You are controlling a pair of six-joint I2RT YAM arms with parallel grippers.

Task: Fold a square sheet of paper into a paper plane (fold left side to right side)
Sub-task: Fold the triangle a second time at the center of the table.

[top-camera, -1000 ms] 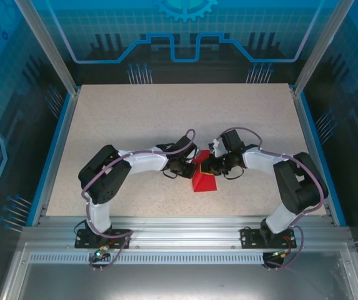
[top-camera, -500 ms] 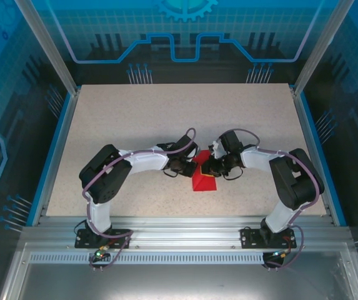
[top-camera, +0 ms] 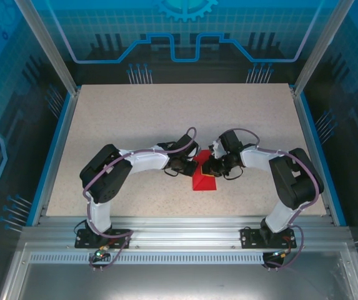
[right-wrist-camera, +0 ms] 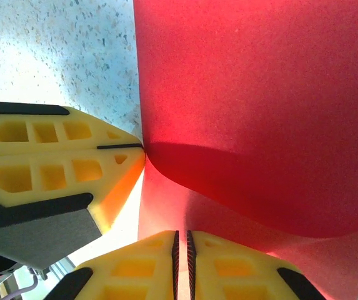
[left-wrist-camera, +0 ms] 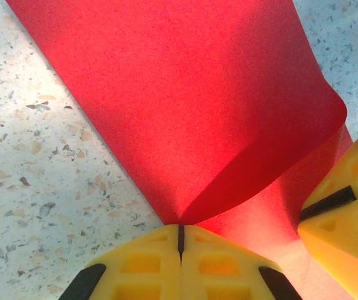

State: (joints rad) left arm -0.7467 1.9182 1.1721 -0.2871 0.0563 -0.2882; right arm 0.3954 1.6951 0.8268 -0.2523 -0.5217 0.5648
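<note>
Your table (top-camera: 135, 119) is a pale speckled board inside a blue-walled enclosure; over it, in the top view, your left arm (top-camera: 141, 160) and right arm (top-camera: 272, 159) bend inward from their bases so that the two wrists nearly meet a little nearer than the middle of the board; between them sits the square sheet of paper (top-camera: 203, 181), bright red and no longer flat, seen from above as a small shape that widens towards the near edge; up close the sheet (left-wrist-camera: 185, 94) has one layer curling up and over another that lies lower (the bend is rounded, not a pressed crease), and the same bulging upper layer (right-wrist-camera: 260, 94) casts a dark shadow on the layer below; your left gripper (left-wrist-camera: 180, 240) has its yellow fingers pressed tight together, clamped on the paper where the curl comes to a point at their tips; from the other wrist you see that left gripper (right-wrist-camera: 138, 150) touching the sheet's edge; your right gripper (right-wrist-camera: 180, 240) is slightly open on the lower layer, just beside the left one; it (left-wrist-camera: 338, 206) sits on the paper at the right.
</note>
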